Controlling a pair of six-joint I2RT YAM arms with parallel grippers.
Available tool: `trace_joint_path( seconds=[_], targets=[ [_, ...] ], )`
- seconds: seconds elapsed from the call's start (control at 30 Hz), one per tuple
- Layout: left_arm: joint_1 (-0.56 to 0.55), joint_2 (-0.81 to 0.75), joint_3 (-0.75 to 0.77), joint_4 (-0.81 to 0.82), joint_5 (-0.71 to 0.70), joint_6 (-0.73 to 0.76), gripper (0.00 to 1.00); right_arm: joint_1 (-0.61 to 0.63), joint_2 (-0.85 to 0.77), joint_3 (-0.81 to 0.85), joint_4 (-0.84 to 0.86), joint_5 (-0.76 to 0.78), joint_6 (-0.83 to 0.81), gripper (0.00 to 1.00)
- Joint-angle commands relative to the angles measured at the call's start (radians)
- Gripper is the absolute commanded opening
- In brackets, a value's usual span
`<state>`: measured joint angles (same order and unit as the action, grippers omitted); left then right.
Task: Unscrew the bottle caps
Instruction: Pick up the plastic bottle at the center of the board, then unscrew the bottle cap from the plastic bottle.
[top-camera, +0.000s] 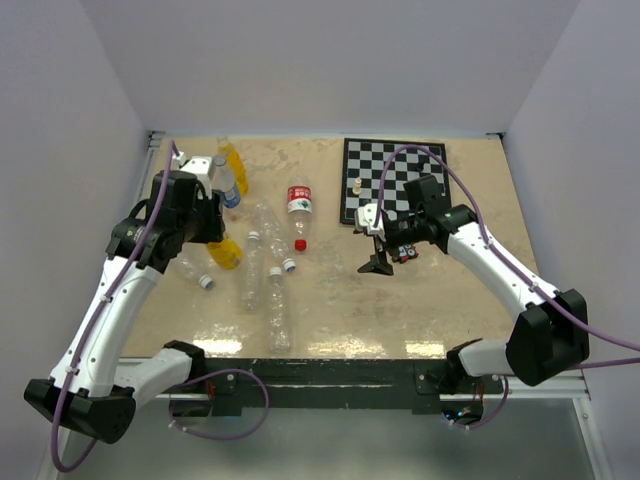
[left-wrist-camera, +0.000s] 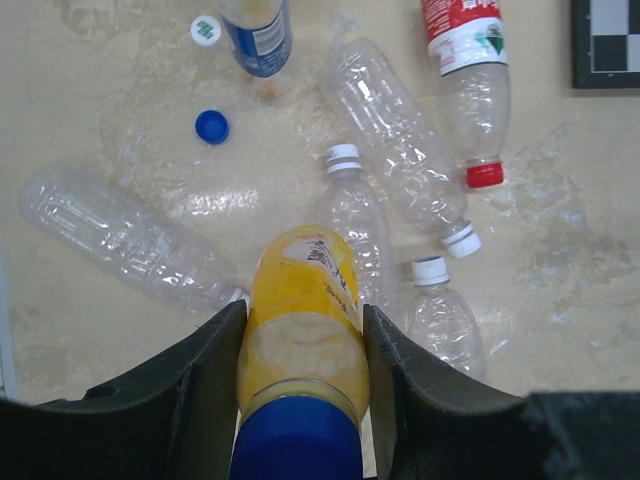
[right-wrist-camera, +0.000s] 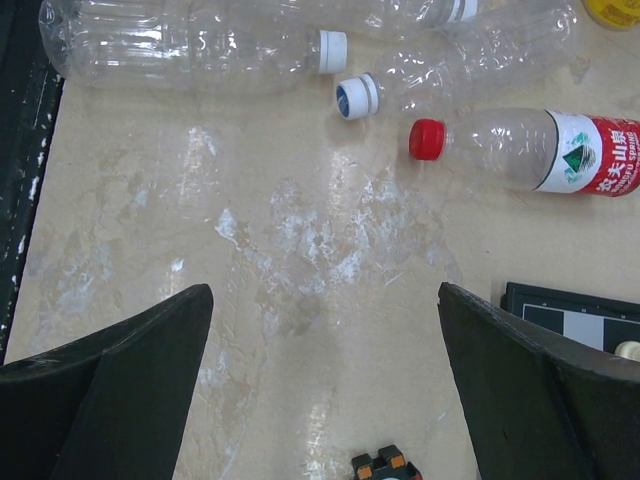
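Observation:
In the left wrist view my left gripper (left-wrist-camera: 303, 312) is shut on an orange-yellow bottle (left-wrist-camera: 300, 285), with a finger on each side of its body. The bottle's blue cap (left-wrist-camera: 297, 445) points back toward the camera. From above, this bottle (top-camera: 227, 254) sits under the left gripper (top-camera: 220, 240). A second orange-yellow bottle (top-camera: 233, 163) and a clear bottle with a blue-and-white label (top-camera: 228, 186) are at the back left. A loose blue cap (left-wrist-camera: 211, 126) and a loose white cap (left-wrist-camera: 206, 29) lie on the table. My right gripper (right-wrist-camera: 325, 300) is open over bare table with nothing between its fingers.
Several clear unlabelled bottles (top-camera: 262, 270) with white caps lie in the middle. A red-capped bottle with a red label (top-camera: 299, 208) lies beside them. A chessboard (top-camera: 395, 180) with a few pieces is at the back right. A small black-and-orange object (right-wrist-camera: 385, 465) lies under the right gripper.

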<state>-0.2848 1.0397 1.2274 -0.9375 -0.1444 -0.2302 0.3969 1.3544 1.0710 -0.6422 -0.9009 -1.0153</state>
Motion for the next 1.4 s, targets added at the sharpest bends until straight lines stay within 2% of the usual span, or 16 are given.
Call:
trace_joint_path(
  seconds=[0.0,0.2,0.33,0.43,0.53,0.6,0.7,0.93,1.2,1.37],
  targets=[
    [-0.007,0.006,0.099,0.068,0.135,0.048,0.00,0.014,-0.001,-0.009,0.003,-0.029,-0.011,0.98],
    [-0.030,0.019,0.121,0.140,0.373,0.045,0.00,0.037,-0.003,-0.013,0.003,-0.059,-0.011,0.98],
    [-0.082,0.048,0.149,0.213,0.463,0.017,0.00,0.051,-0.005,-0.016,0.012,-0.087,0.000,0.98],
    [-0.175,0.080,0.149,0.291,0.476,-0.018,0.00,0.057,-0.005,-0.023,0.041,-0.116,0.041,0.98],
    [-0.302,0.138,0.155,0.357,0.412,-0.043,0.00,0.060,-0.008,-0.032,0.091,-0.142,0.102,0.98],
    [-0.379,0.192,0.171,0.394,0.367,-0.049,0.00,0.062,-0.012,-0.045,0.145,-0.145,0.164,0.98],
    [-0.435,0.259,0.205,0.436,0.333,-0.047,0.00,0.062,-0.037,-0.071,0.260,-0.118,0.305,0.98],
    [-0.461,0.316,0.228,0.503,0.385,-0.031,0.00,0.062,-0.035,-0.094,0.377,-0.064,0.440,0.98],
    [-0.471,0.235,0.124,0.650,0.534,0.031,0.00,0.062,0.029,-0.071,0.329,-0.188,0.429,0.98],
    [-0.471,0.221,0.095,0.666,0.545,0.037,0.00,0.062,0.037,-0.069,0.322,-0.226,0.425,0.98]
  ],
)
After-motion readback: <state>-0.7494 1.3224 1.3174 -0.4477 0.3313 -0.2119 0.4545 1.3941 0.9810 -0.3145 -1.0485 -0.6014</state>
